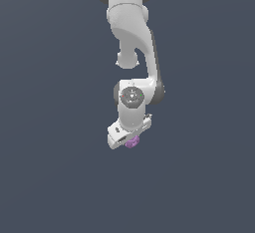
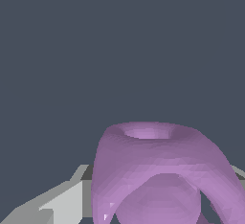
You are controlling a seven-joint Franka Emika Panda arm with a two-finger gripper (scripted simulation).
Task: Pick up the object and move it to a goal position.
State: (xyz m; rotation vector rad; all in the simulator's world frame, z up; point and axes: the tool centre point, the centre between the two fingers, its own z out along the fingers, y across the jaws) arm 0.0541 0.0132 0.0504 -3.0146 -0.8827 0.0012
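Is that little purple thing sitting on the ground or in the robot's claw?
In the claw: the purple piece sits right at the gripper.

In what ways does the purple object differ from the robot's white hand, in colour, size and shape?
Colour: the purple object is light purple, while the hand is white. Size: in the exterior view the purple object is far smaller than the hand is wide. Shape: the wrist view shows the purple object rounded, with a hollow on one end; the hand looks blocky and flat-sided. Both sit together at the arm's end, above the dark ground.
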